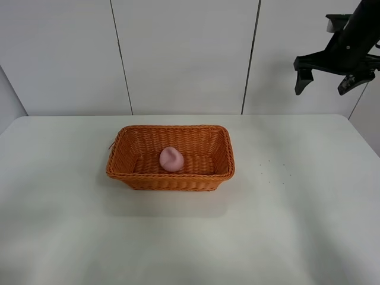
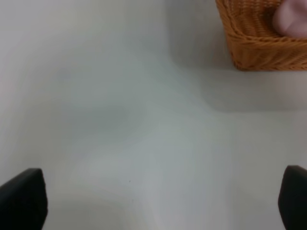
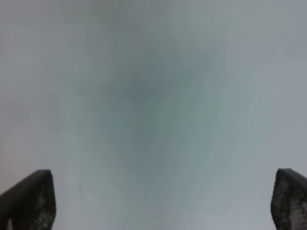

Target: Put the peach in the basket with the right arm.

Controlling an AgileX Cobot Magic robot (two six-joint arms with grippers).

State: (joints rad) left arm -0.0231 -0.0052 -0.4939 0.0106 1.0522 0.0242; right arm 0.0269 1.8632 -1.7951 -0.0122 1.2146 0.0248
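A bare stretch of white worktop (image 1: 190, 243) fills the foreground. Beyond it, the orange wicker basket (image 1: 171, 181) sits near the worktop's middle with the pink peach (image 1: 171, 159) resting inside on its floor. The left tool (image 2: 158, 201), seen only from its own wrist camera, hangs over bare worktop beside a corner of the basket, its fingers spread wide and empty. Farthest back, the right arm (image 1: 356, 29) is raised high against the white wall (image 1: 184, 53), its right tool (image 1: 326, 80) spread apart, holding nothing.
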